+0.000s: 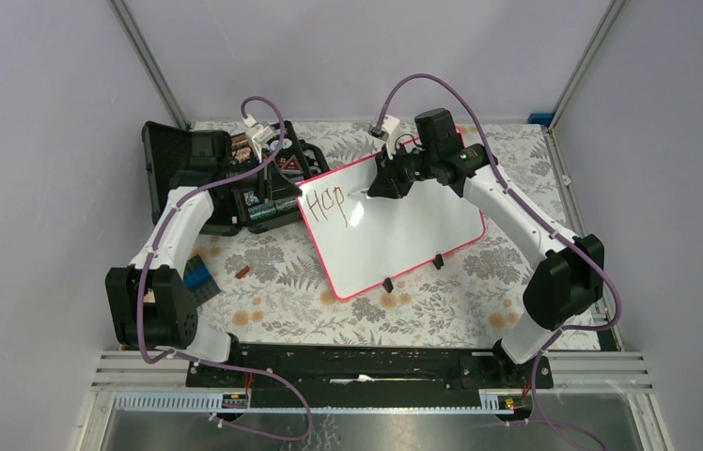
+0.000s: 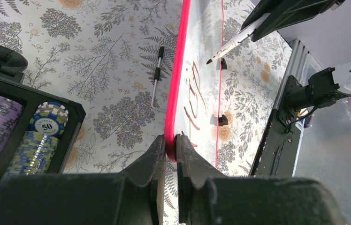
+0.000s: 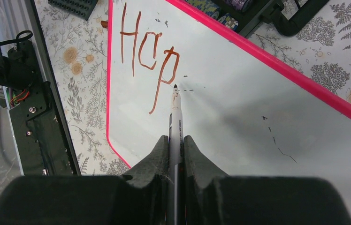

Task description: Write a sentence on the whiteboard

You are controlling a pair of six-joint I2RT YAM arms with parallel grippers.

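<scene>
Overhead, just "Hop" (image 1: 331, 200) — right wrist, marker (image 3: 175, 123) seemingly touching whiteboard (image 3: 258, 122).

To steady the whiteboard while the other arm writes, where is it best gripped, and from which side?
Probably the pink rim at the corner beside the writing, approached from the left arm's side. The whiteboard is thin and flat, so jaws can only straddle an edge; the left gripper pinches it there, clear of the marker.

Fern-print table (image 1: 273, 282), whiteboard (image 1: 413, 235) on it, black case (image 1: 164, 155) far left, blue block (image 1: 202, 274) nearer
</scene>
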